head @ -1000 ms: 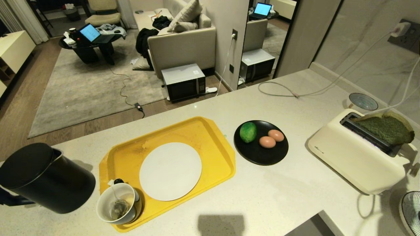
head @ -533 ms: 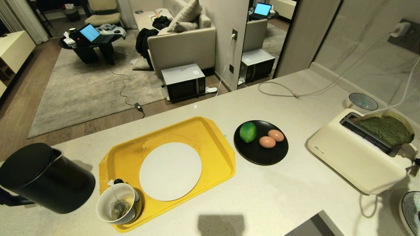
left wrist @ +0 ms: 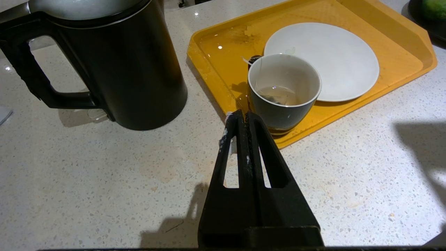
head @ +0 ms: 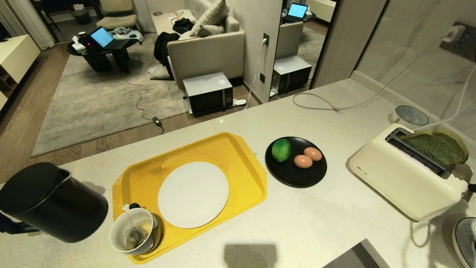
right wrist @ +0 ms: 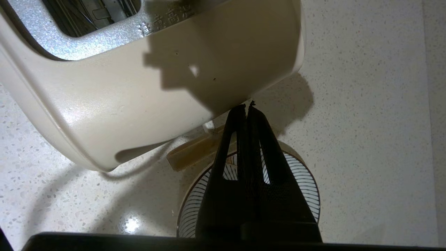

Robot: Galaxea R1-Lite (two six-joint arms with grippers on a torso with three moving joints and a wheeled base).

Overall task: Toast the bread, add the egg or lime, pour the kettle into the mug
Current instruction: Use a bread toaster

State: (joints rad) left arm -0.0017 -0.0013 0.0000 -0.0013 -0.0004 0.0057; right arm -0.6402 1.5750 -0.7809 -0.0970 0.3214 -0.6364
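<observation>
1. The left gripper is showing as matte black, with two long fingers narrowing from a broad base to thin tips.
2. Each finger is showing a long cut-out slot along its length, and pale specks are clinging near the tips and along the inner edges.
3. The right gripper is showing the same black, slotted, wedge-like build, with slightly frayed tips.
4. A dark flat bar is running behind each gripper's base.

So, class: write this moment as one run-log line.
bread: sticking out of toaster | right tool: shut, at toaster's end | left tool: shut, near mug | kettle: upright
</observation>
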